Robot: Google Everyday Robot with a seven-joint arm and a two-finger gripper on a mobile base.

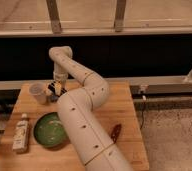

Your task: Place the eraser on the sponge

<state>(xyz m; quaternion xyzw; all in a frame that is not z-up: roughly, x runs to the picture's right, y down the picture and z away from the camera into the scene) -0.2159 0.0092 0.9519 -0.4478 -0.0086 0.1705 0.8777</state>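
The arm [84,112] reaches from the near edge of the wooden desk [125,107] to its far left corner. There the claw [56,90] hangs pointing down, just beside the clear plastic cup [37,92]. That reach fits the task, since a patch of pale blue, likely the sponge [52,98], shows right under the claw and against the cup's base, mostly hidden.

The eraser [54,88] appears at the claw's tip as a small black block with white stripes along its length. It is level with the claw and directly above the blue patch. The claw is opening, but I cannot tell whether the eraser already rests on the sponge or sits a little above it.

Nearer, and well apart from that corner, are a green plate [49,131], a pale bottle [21,134] lying on its side and a reddish-brown oblong object [115,131].
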